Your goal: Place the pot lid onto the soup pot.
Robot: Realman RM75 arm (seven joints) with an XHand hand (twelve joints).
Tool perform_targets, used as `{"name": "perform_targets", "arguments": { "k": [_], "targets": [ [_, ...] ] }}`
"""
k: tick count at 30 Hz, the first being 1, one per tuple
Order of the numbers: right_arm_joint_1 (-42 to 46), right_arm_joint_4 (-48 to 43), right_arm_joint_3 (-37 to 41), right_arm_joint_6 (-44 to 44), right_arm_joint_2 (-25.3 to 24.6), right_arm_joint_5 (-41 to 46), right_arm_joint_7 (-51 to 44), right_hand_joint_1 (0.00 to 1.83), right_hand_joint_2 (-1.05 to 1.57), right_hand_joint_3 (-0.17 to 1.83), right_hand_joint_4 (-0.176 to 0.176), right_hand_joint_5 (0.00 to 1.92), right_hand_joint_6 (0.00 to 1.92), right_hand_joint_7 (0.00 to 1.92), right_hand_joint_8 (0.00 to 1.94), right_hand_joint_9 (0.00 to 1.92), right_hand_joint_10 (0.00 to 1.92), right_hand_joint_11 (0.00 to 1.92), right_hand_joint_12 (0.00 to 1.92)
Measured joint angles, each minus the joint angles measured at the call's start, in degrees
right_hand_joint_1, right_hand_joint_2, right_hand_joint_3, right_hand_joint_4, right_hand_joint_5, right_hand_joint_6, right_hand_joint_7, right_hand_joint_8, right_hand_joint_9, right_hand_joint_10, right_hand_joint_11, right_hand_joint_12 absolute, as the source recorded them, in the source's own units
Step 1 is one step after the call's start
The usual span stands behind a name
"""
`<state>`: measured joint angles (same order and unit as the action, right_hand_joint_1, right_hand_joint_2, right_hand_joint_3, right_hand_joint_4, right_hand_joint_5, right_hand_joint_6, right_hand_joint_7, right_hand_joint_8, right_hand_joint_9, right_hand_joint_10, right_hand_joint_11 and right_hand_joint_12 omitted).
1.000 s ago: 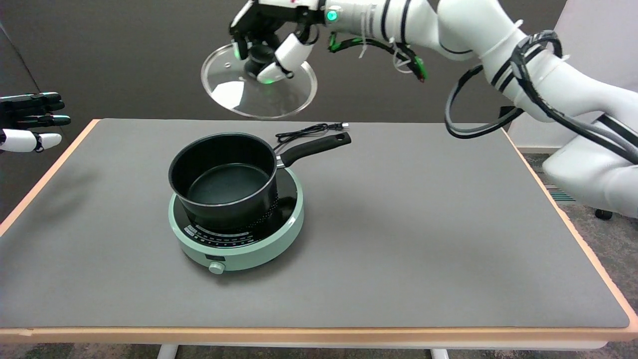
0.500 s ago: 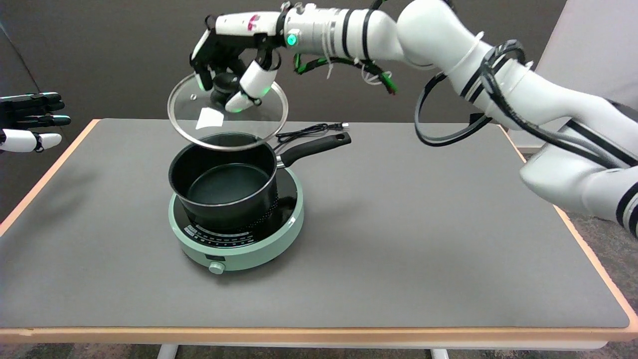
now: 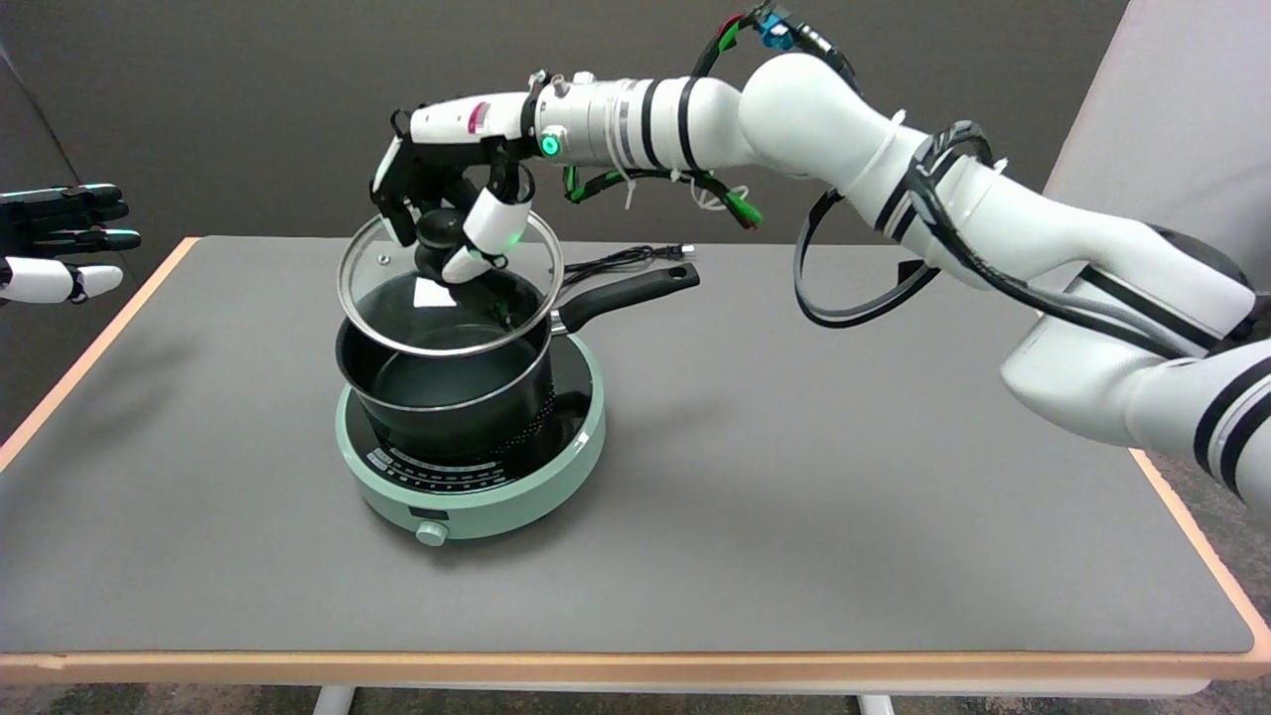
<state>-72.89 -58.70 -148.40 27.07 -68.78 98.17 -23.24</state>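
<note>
A black soup pot (image 3: pixel 447 397) with a long black handle stands on a pale green induction cooker (image 3: pixel 477 477) at the table's left middle. My right hand (image 3: pixel 447 214) grips the black knob of a round glass lid (image 3: pixel 397 308) with a metal rim. The lid hangs tilted just above the pot's mouth, its near edge low over the opening and its far edge higher. Whether the rim touches the pot I cannot tell. Through the glass the pot's dark inside shows.
A black power cord (image 3: pixel 621 260) lies behind the pot's handle (image 3: pixel 635 291). The idle left hand (image 3: pixel 60 243) hangs in the air at the far left. The grey table mat (image 3: pixel 844 477) stretches to the right and front, edged in wood.
My right arm has swung left and down, carrying the lid from high behind the pot to just over its mouth. The pot and cooker have stayed put.
</note>
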Motion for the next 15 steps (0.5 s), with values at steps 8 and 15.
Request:
{"name": "perform_targets", "arguments": {
  "k": [8,15],
  "targets": [
    [0.90,0.47,-0.13,0.38,-1.02,-1.51,0.41,1.36,0.78,0.80,0.176,0.77,0.96,0.89,1.42,0.82,1.68,0.73,1.53],
    [1.76,-0.59,-0.20,0.65,-1.28,-2.25,0.59,1.36,0.78,0.80,0.176,0.77,0.96,0.89,1.42,0.82,1.68,0.73,1.53]
  ]
}}
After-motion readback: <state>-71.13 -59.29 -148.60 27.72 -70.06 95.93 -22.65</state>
